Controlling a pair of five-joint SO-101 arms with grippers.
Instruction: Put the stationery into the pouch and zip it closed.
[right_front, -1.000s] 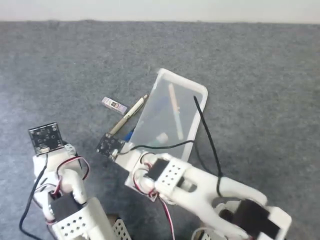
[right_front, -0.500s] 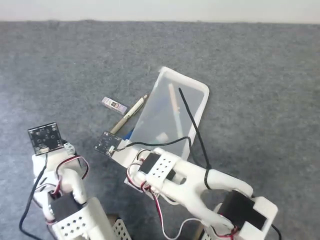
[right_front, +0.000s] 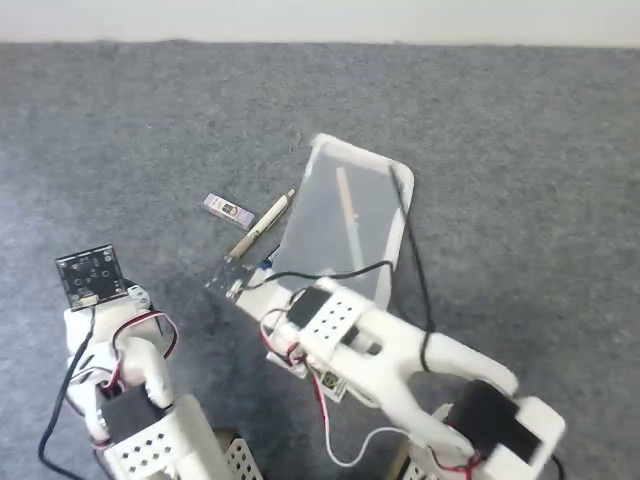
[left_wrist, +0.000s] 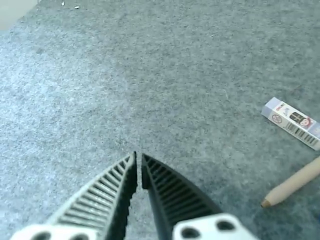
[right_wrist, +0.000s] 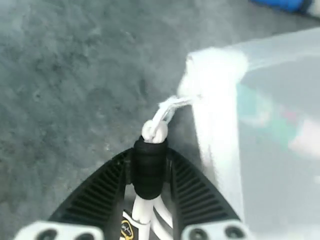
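The right gripper (right_wrist: 150, 154) grips the zip pull (right_wrist: 148, 172) at the corner of the pouch (right_front: 340, 225), likely opening it, since the pencil (right_front: 262, 226) and box (right_front: 227, 209) lie outside on the carpet; the left gripper (left_wrist: 139, 156), clenched empty, must fetch them next.

Bright, uneven light covers the grey carpet (right_front: 520, 150), and the shadows are faint and soft-edged. The pouch (right_front: 345, 225) carries a pale sheen. Just ahead of the right gripper (right_wrist: 150, 156), the pouch's white corner and the zip pull (right_wrist: 160, 127) glare almost white. Around the left gripper (left_wrist: 138, 159) the carpet is unevenly lit, brighter on the left.
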